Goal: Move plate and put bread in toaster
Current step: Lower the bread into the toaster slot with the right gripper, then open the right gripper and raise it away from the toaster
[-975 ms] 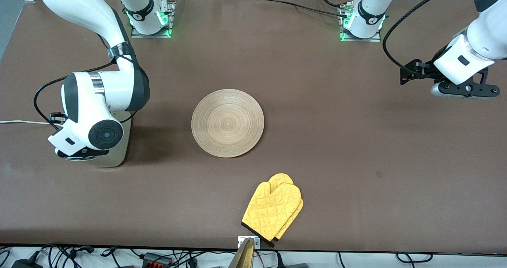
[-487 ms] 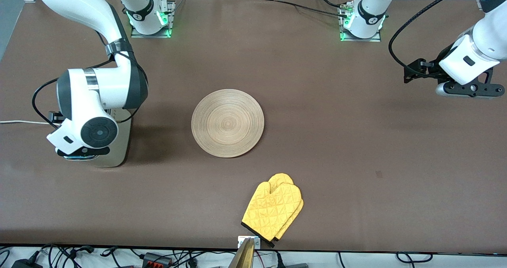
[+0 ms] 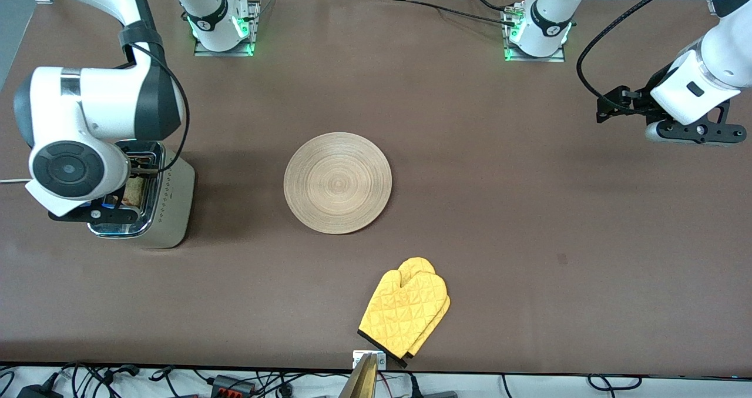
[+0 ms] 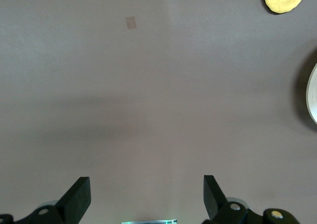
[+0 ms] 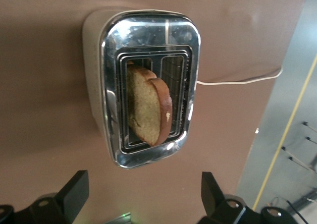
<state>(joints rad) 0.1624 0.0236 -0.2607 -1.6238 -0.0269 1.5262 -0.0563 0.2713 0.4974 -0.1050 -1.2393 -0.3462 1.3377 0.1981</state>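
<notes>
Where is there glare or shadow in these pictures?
Right wrist view: the toaster chrome top glares with bright streaks around the bread. Front view: the right arm's soft shadow falls on the table beside the toaster. Left wrist view: a faint shadow band crosses bare table.

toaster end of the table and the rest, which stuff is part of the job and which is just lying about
Part of the job:
- toaster, bread standing in one slot
- plate, bare, mid-table
- right hand, open over the toaster
- left hand, open, waiting over bare table

Just lying about:
- yellow oven mitt, nearer the front camera than the plate
</notes>
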